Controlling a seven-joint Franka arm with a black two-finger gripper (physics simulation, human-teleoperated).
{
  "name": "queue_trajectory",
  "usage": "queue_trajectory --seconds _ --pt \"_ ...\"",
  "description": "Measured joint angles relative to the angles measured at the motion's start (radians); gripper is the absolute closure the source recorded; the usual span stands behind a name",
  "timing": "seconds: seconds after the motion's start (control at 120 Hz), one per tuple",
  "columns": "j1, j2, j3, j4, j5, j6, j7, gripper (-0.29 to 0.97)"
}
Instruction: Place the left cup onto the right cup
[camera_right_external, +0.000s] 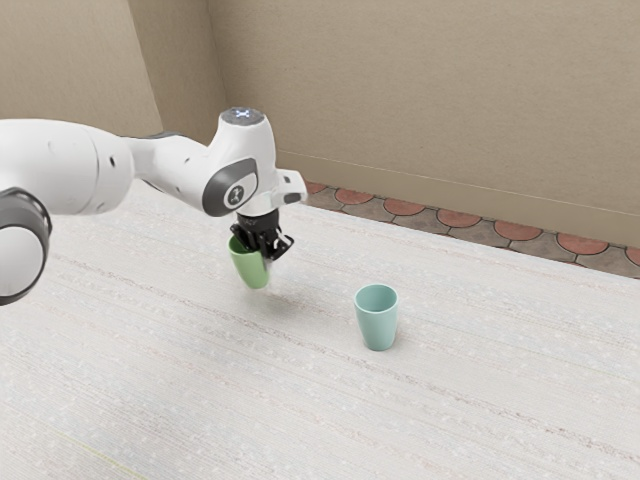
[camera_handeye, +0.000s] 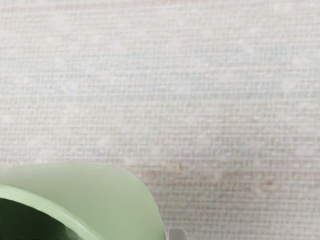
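From the side, the white arm (camera_right_external: 90, 170) comes in from the exterior view's left and bends down over the pale, woven-looking table (camera_right_external: 300, 410). Its black gripper (camera_right_external: 264, 247) points downward with the fingers drawn in on the rim of the green cup (camera_right_external: 250, 270), one finger inside the mouth and one outside as far as I can make out from here. The green cup hangs off the table, tipped a little, with its base swung toward the exterior view's right. A faint shadow (camera_right_external: 290, 302) lies on the surface beneath and slightly to the side of it.

The teal cup (camera_right_external: 376, 318) stands upright on the table, mouth up, toward the exterior view's right of the held cup and a bit nearer the front. The two cups are well apart, with bare tabletop between them. Beyond the table's far edge runs a strip of reddish rounded tiles (camera_right_external: 460, 218) at the foot of a plain tan wall (camera_right_external: 420, 90).

From the hand's camera, the green cup (camera_handeye: 90, 195) sits close under the hand, its curved outer wall and the thick rim of its mouth showing, with the darker inside just past the rim. The table (camera_handeye: 175, 90) spreads out behind it, bare weave. A small grey piece (camera_handeye: 175, 234) shows right beside the cup's wall.
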Motion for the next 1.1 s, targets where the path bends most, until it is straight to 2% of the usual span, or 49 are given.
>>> queue_trajectory --seconds 0.442,0.858,1.1 --pt "0.000 -0.020 -0.104 0.079 0.000 -0.100 -0.012 0.78" --pt "-0.001 -0.030 -0.238 0.171 0.091 -0.219 -0.081 0.78" --pt "-0.002 -0.030 -0.298 0.182 0.113 -0.260 -0.133 0.78"
